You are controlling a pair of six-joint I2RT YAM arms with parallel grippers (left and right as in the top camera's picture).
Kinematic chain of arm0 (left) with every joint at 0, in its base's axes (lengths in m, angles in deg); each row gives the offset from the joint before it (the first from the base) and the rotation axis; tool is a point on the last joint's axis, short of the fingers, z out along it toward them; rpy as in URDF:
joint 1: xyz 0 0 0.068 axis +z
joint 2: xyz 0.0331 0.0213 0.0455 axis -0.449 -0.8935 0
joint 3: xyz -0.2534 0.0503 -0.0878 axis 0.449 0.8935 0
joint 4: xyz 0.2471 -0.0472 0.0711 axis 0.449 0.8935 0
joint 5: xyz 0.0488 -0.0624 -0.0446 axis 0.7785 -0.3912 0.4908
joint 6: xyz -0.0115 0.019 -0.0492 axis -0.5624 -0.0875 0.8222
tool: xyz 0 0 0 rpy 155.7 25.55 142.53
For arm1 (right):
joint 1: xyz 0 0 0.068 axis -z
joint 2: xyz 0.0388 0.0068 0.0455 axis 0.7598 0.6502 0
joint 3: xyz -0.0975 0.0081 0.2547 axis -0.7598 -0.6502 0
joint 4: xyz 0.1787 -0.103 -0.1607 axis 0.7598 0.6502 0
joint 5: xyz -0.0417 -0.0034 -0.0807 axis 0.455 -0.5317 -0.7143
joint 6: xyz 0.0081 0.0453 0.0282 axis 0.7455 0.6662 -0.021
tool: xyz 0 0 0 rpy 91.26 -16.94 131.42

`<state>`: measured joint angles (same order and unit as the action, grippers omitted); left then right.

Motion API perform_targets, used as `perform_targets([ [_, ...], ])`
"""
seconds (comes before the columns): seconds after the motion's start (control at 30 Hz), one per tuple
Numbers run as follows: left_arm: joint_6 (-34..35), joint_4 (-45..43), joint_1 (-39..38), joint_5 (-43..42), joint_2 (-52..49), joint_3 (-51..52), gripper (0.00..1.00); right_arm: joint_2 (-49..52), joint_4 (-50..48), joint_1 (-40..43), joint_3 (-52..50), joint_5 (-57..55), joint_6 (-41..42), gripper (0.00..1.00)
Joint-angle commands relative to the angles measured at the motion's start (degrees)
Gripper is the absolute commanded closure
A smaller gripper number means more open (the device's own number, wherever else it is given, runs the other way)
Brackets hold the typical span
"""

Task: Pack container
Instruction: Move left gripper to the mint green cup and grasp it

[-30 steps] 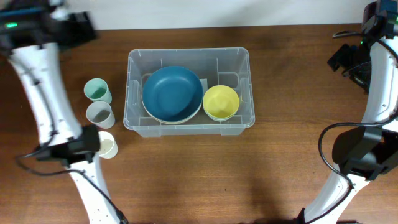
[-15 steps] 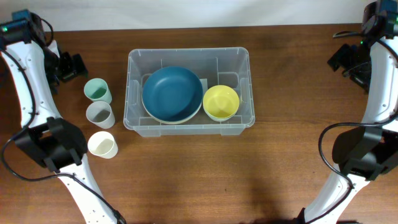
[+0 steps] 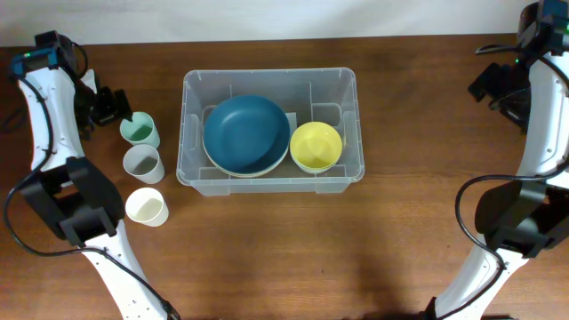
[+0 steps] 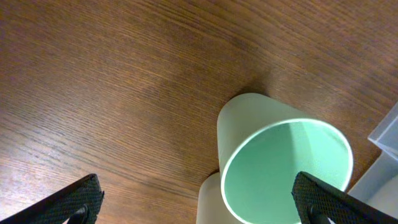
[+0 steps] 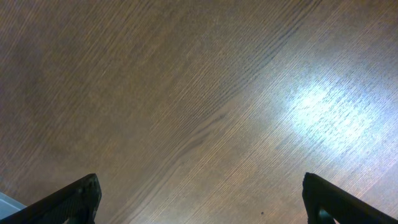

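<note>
Table: brown wood [image 3: 267,249], carrying everything below.
White cup: nearest of three cups [image 3: 146,206], upright with its mouth up, at about 8 o'clock from the container and near the left arm's dark joint.
Grey cup: upright [image 3: 142,163], just beyond the white cup at its 12 o'clock, and at 9 o'clock from the container.
Green cup: upright and mint inside [image 3: 140,130], just beyond the grey cup. In the left wrist view its rim overlaps the grey cup's, so I cannot tell whether they touch.
Container: clear plastic bin [image 3: 269,80], rimmed, at the middle of the table. Its left wall is just beside the green and grey cups.
Blue bowl: large [image 3: 246,133], inside the container's left part, stacked on a paler bowl whose edge shows beneath it.
Yellow bowl: smaller [image 3: 316,145], inside the container at 3 o'clock from the blue bowl, close against it.
Left gripper: at 10 o'clock from the green cup [image 3: 111,105], jaws spread wide and holding nothing. In its wrist view the green cup sits off-centre toward the right finger, which overlaps its rim.
Right gripper: far right, at 2 o'clock and well apart from the container [image 3: 493,87], jaws wide apart and empty above bare wood.
</note>
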<state>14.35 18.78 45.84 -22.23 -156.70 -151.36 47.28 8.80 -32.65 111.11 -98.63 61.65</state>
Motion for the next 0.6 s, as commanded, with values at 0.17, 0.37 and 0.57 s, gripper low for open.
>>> perform_targets([
  [0.17, -2.9, -2.4, 0.3, 0.4, -2.3, 2.6, 0.04, 0.3, 0.0, 0.0, -0.2, -0.1, 0.5, 0.01],
  [0.37, -3.7, -4.3, 0.3, 0.2, -3.2, 4.7, 0.04, 0.3, 0.0, 0.0, -0.2, -0.1, 0.5, 0.01],
  [0.57, -3.7, -5.0, 0.3, 0.2, -3.4, 4.8, 0.33, 0.3, 0.0, 0.1, -0.2, -0.2, 0.5, 0.01],
])
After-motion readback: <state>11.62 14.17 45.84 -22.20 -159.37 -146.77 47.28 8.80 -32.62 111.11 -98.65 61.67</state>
